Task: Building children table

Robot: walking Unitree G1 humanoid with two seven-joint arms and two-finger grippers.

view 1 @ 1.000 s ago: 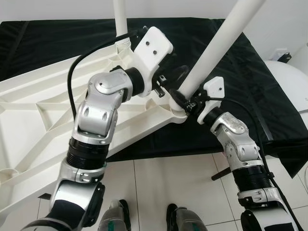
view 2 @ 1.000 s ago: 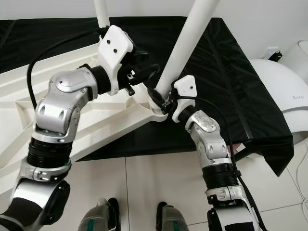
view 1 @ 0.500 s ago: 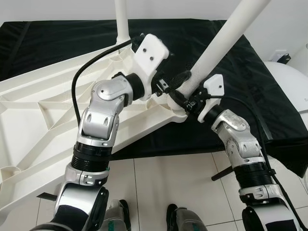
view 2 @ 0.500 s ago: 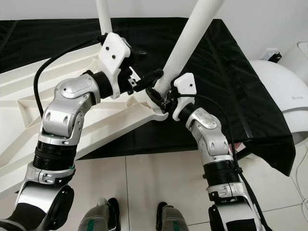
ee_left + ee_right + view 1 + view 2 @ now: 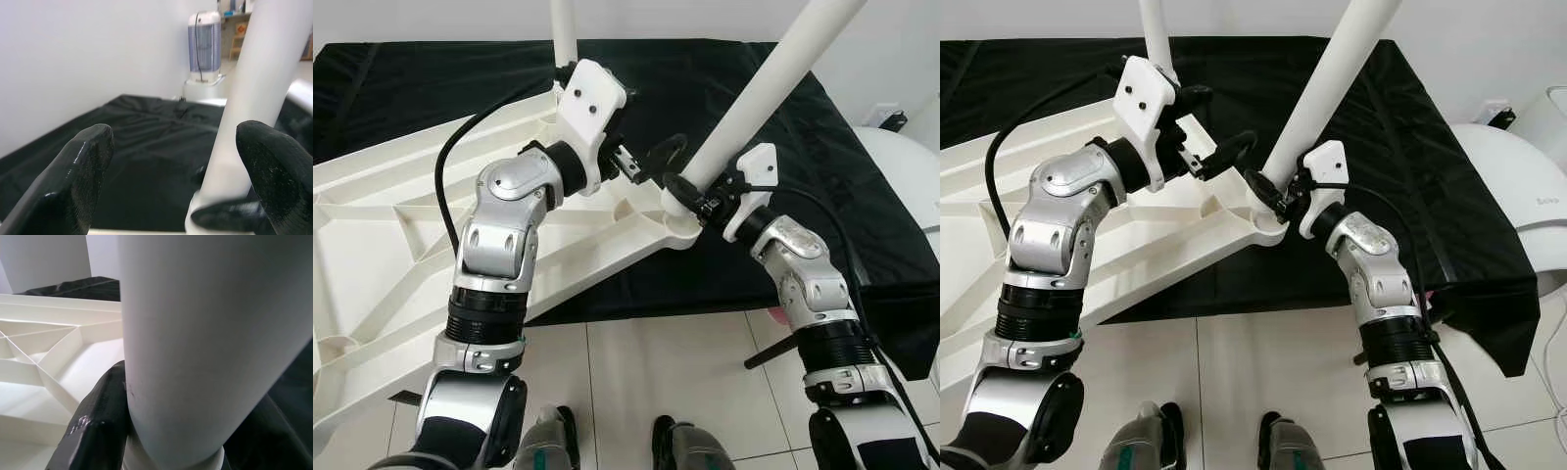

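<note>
The upturned kids' tabletop (image 5: 401, 225), white w/ ribbed underside, lies on a table (image 5: 822, 127) covered in black cloth, one corner hanging out over the tiled floor (image 5: 656, 362) toward the robot. Two white legs stand up from it: a far leg (image 5: 565, 34) behind the left arm, and a near leg (image 5: 754, 93) seated in the corner socket (image 5: 677, 227), leaning up & away to the right. Main change vs 0.5 s ago: the left gripper (image 5: 651, 162) has backed off the near leg. It was right up against the leg beside the right gripper; now its wrist sits higher & further left, near the far leg's base, fingers (image 5: 83, 176) spread wide & holding nothing, w/ the near leg visible between them in the left wrist view. The right gripper (image 5: 690, 196) stays put, fingers pinching the near leg just above the socket; in the right wrist view one black finger (image 5: 100, 426) presses on the leg's side. Read: the left arm still looks at work on this leg, letting go only to grip it again, w/ the right steadying or turning it. Can't tell from here if it's fully home. A white appliance (image 5: 1518, 186) stands right of the table.
</note>
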